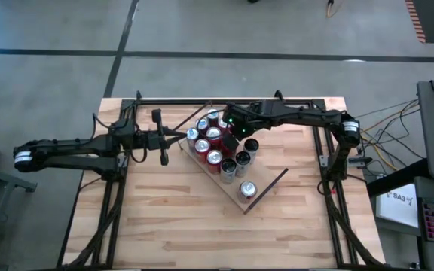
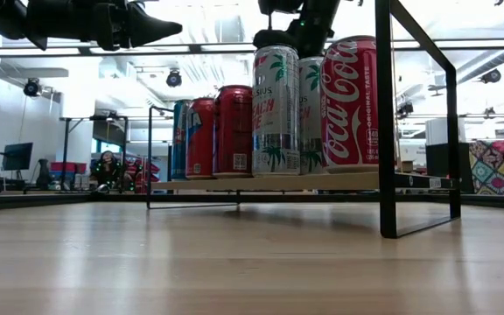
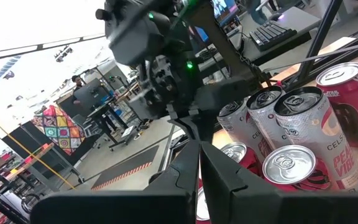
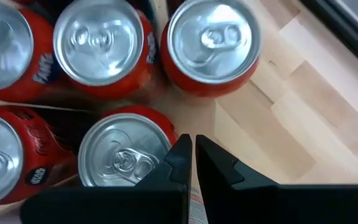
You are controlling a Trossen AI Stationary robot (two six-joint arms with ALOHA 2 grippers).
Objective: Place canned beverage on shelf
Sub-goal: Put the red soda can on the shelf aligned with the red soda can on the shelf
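On plank table [image 1: 172, 226]: shelf [image 1: 266, 190] w/ cans [image 1: 215, 143]; both jaws closed, empty; workshop room behind.

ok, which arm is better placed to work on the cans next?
Probably the right. Right gripper, shut and empty, hangs directly over the cans on the shelf. Left gripper, also shut, sits beside the cluster's edge, farther from most cans.
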